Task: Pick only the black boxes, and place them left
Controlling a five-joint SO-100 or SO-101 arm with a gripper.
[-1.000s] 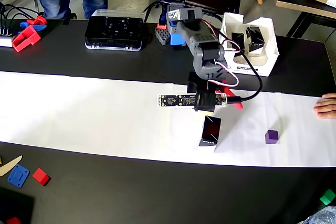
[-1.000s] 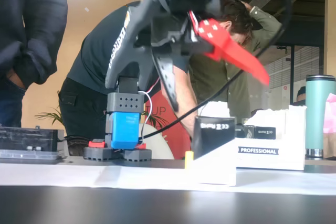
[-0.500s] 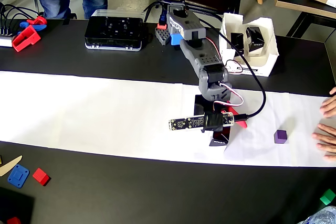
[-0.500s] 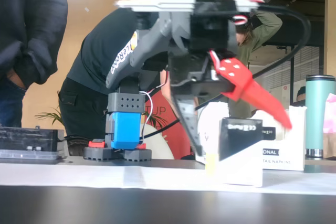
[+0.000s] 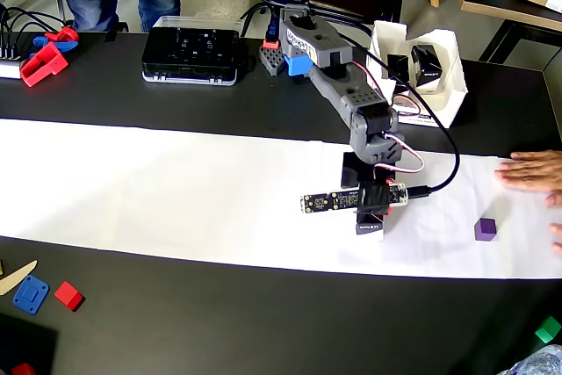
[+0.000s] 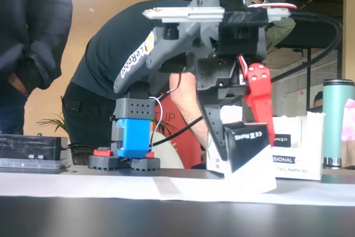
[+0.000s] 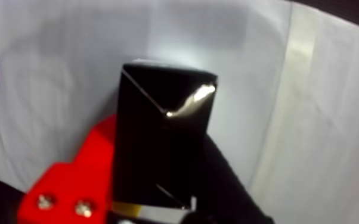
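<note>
Two black boxes [image 5: 414, 66] already sit in the white bin [image 5: 448, 98] at the desk's [image 5: 132, 94] far edge. The fingers [image 7: 158, 196], red and black, clench a third black box [image 7: 161, 137] on the white paper [image 5: 176, 191], not yet lifted

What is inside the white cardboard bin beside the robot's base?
In the overhead view, the white bin holds two black boxes, both leaning. Its floor beneath them is hidden.
</note>
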